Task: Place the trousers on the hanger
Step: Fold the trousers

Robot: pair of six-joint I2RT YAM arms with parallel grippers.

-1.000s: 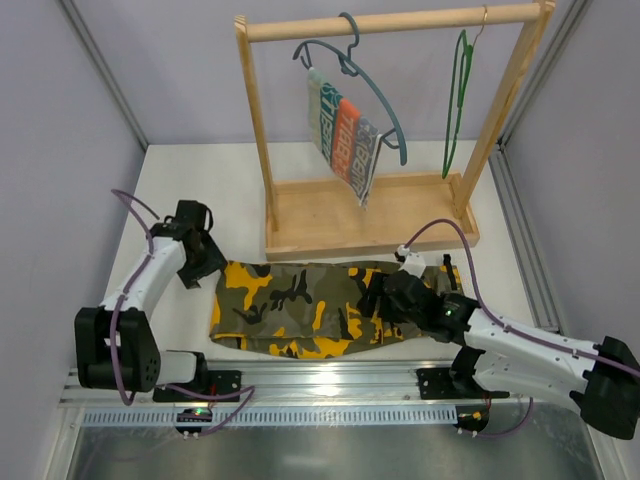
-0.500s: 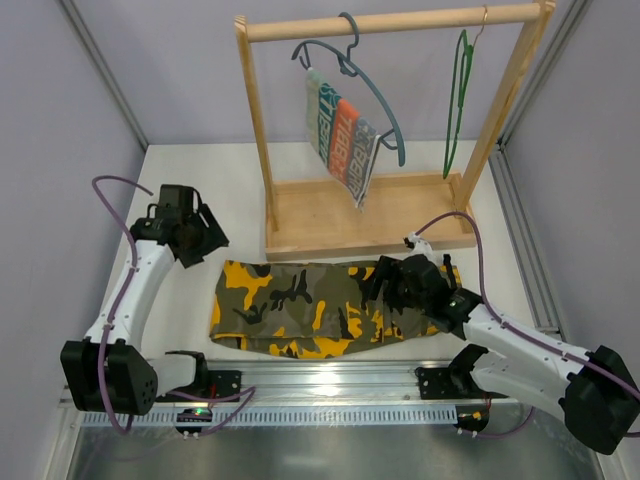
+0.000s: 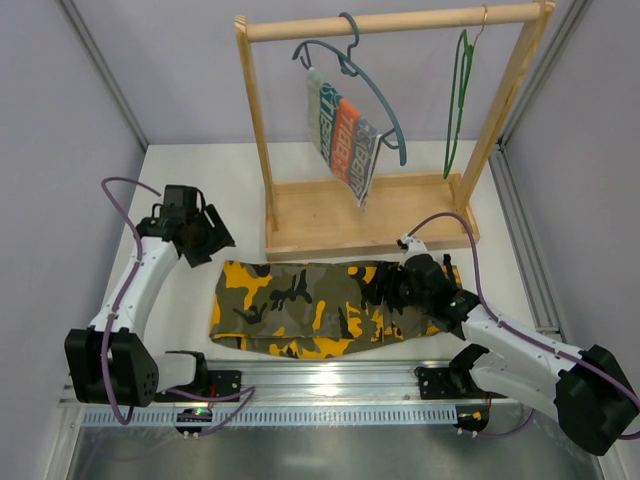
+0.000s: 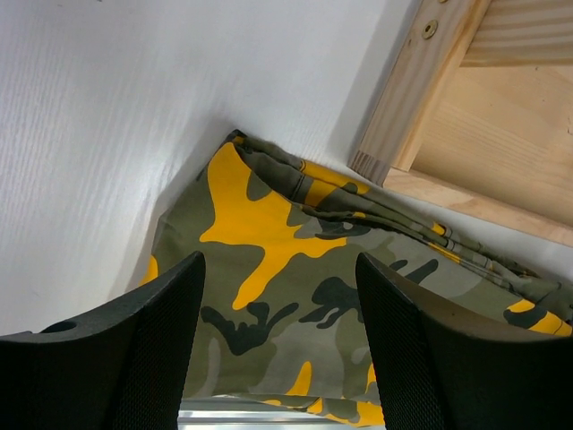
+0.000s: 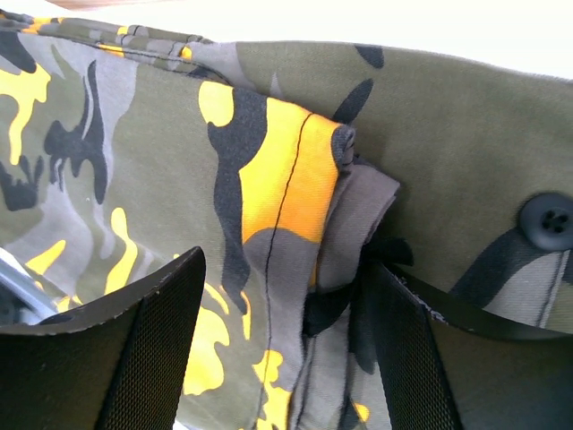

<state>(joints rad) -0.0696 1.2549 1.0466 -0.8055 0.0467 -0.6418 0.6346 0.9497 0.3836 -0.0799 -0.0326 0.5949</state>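
Note:
The camouflage trousers (image 3: 300,305) lie folded flat on the white table, in front of the wooden rack. The green wire hanger (image 3: 457,100) hangs bare from the right end of the rack's rail. My left gripper (image 3: 207,240) hovers open just beyond the trousers' left end; in the left wrist view (image 4: 279,269) the cloth (image 4: 269,296) shows between its spread fingers, untouched. My right gripper (image 3: 392,290) is low over the trousers' right end, open. In its wrist view (image 5: 286,269) the fingers straddle a raised fold (image 5: 295,206) near a black button (image 5: 546,221).
The wooden rack's base (image 3: 400,215) sits right behind the trousers, its corner close to the left gripper (image 4: 394,143). A blue-grey hanger with a striped cloth (image 3: 345,135) hangs at the rail's left. A metal rail (image 3: 330,385) runs along the near edge.
The left gripper has risen and drawn back, off the trousers' end. The right gripper has shifted slightly farther back over the trousers' right end. The trousers lie the same.

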